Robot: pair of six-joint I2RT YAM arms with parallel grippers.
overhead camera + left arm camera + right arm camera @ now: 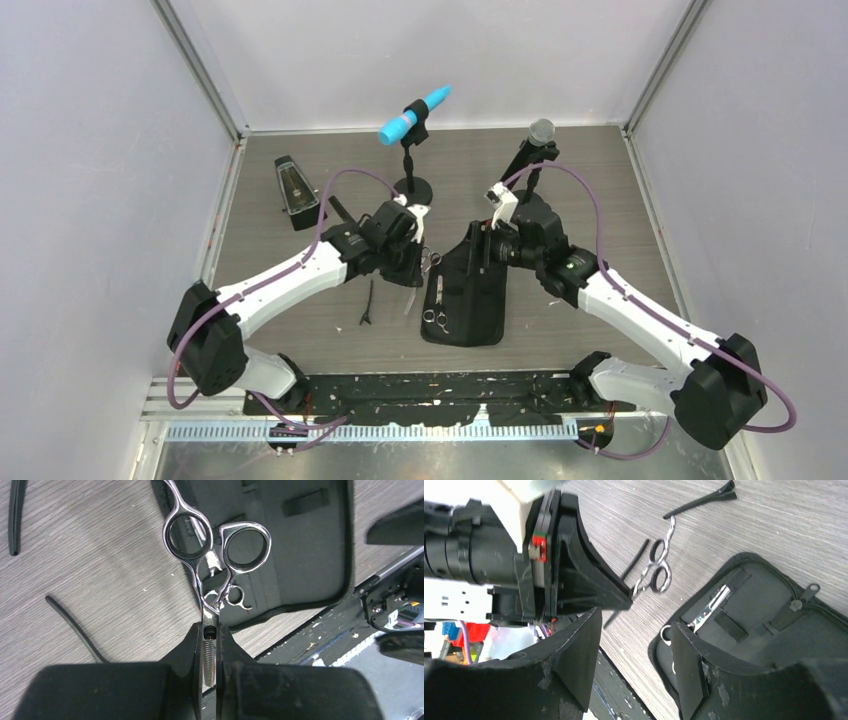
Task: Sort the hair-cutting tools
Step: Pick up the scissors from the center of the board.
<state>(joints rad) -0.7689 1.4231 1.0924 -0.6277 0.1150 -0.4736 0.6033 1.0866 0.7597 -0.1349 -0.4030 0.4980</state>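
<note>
Scissors (206, 605) hung clamped by the blades in the left gripper (210, 635) just beside the left edge of the unzipped case (480, 300), a second pair (436, 320) lay inside near its front-left corner, and the right gripper (634, 625) hovered over its far end with fingers spread, holding nothing.
</note>
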